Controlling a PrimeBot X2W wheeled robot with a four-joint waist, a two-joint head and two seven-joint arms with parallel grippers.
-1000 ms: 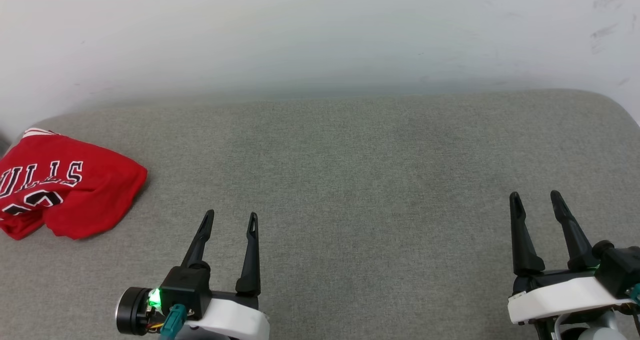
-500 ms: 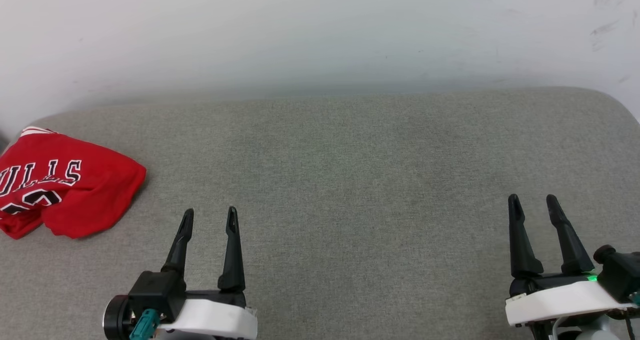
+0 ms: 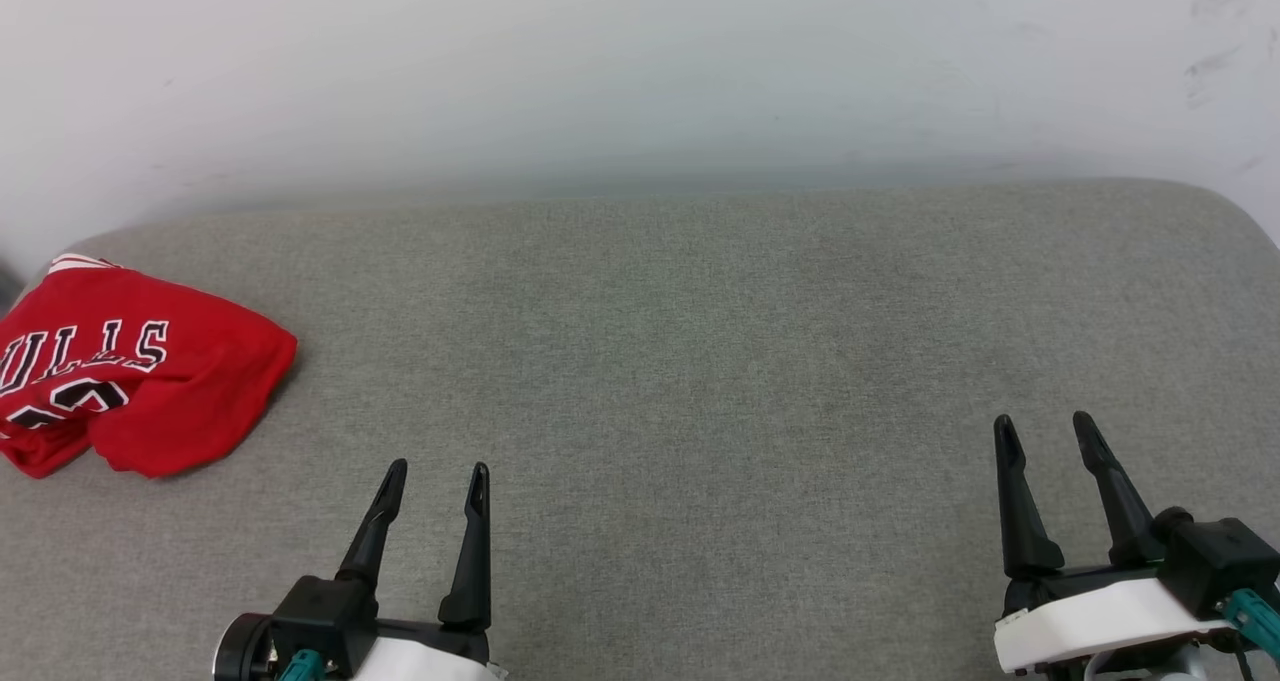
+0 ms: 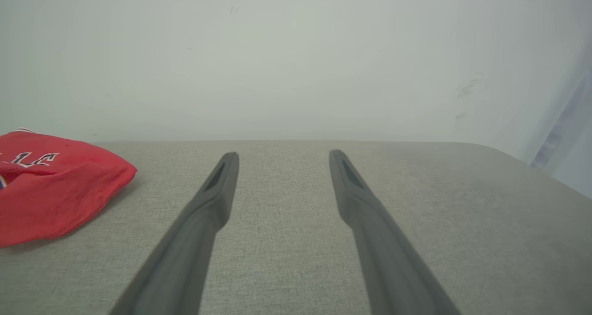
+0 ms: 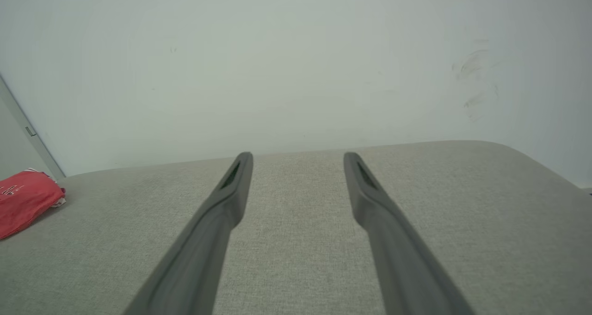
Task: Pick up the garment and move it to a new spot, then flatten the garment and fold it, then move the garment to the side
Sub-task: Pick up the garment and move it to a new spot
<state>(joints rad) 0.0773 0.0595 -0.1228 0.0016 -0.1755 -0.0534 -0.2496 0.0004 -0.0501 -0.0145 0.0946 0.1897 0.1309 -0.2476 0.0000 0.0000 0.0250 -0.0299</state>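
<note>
Left gripper point(image 3: 435, 473) low, fingers spread, empty, right gripper point(image 3: 1045, 426) likewise, both pointing forward

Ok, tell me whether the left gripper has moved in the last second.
Yes. Against the garment, which lies where it did on the grey surface, the left gripper has pulled back toward the robot, lower in the head view, jaws open.

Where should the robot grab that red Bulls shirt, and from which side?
Probably the rounded fold at the right end of the garment. It bulges up off the grey cushion and faces the open left gripper, so that gripper could come in from the right and pinch it.
</note>
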